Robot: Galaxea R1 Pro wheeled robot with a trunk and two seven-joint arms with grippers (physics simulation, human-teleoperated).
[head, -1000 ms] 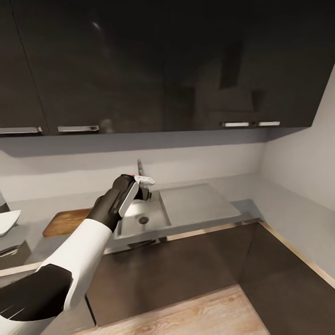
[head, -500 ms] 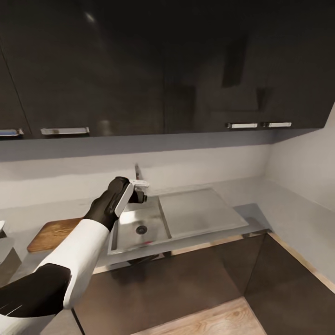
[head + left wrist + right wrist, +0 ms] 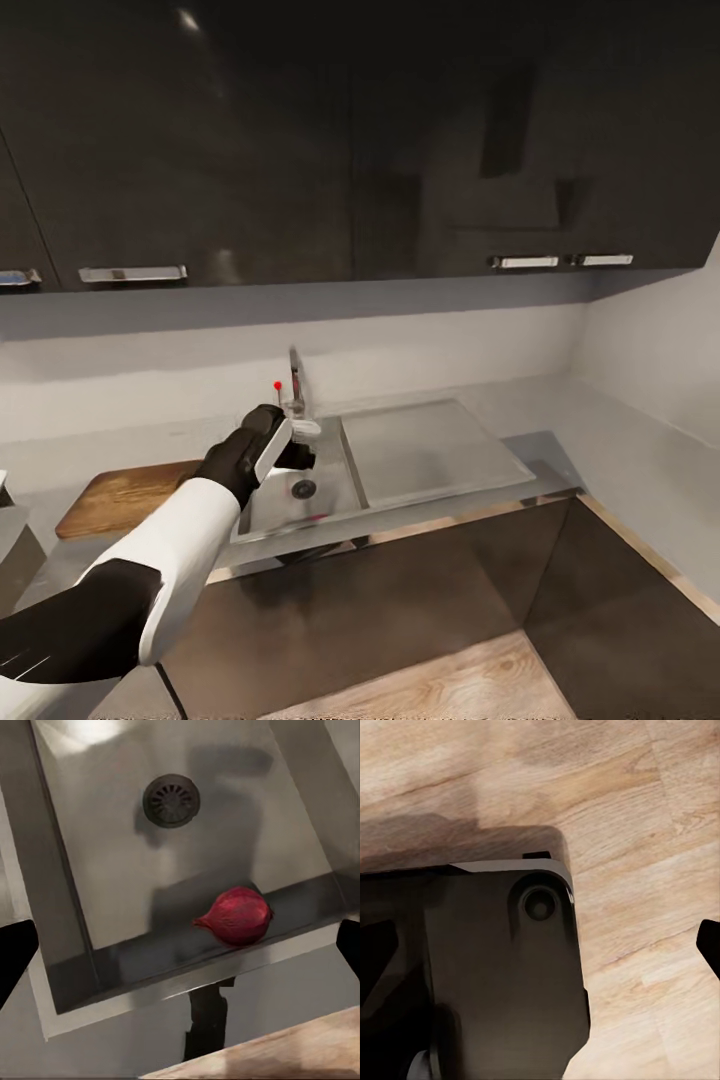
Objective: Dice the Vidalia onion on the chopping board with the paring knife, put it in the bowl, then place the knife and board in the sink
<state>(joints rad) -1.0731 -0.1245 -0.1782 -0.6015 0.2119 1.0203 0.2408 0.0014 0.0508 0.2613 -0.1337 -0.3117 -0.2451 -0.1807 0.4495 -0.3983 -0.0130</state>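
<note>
A red-purple onion point(image 3: 236, 915) lies in the steel sink point(image 3: 112, 870), against the basin wall far from the round drain point(image 3: 171, 800). My left gripper point(image 3: 182, 952) hangs open above the basin, its dark fingertips point(image 3: 15, 960) at the picture's two sides with nothing between them. In the head view the left gripper point(image 3: 298, 456) is over the sink point(image 3: 262, 505), just below the tap point(image 3: 297, 385). The brown chopping board point(image 3: 120, 495) lies on the countertop point(image 3: 40, 545) left of the sink. My right gripper point(image 3: 542, 945) is open, hanging over the robot's base. The paring knife and the bowl are out of view.
A flat drainboard point(image 3: 430, 450) lies right of the basin. Glossy black upper cabinets point(image 3: 350, 140) hang above the counter. Dark cabinet fronts point(image 3: 400, 590) stand below, with light wood floor point(image 3: 450, 680) in front. The counter turns a corner at the right wall point(image 3: 620, 450).
The head camera has swung, shifting the whole picture. My left gripper has come down lower over the basin, so the tap's red-tipped lever now shows above it.
</note>
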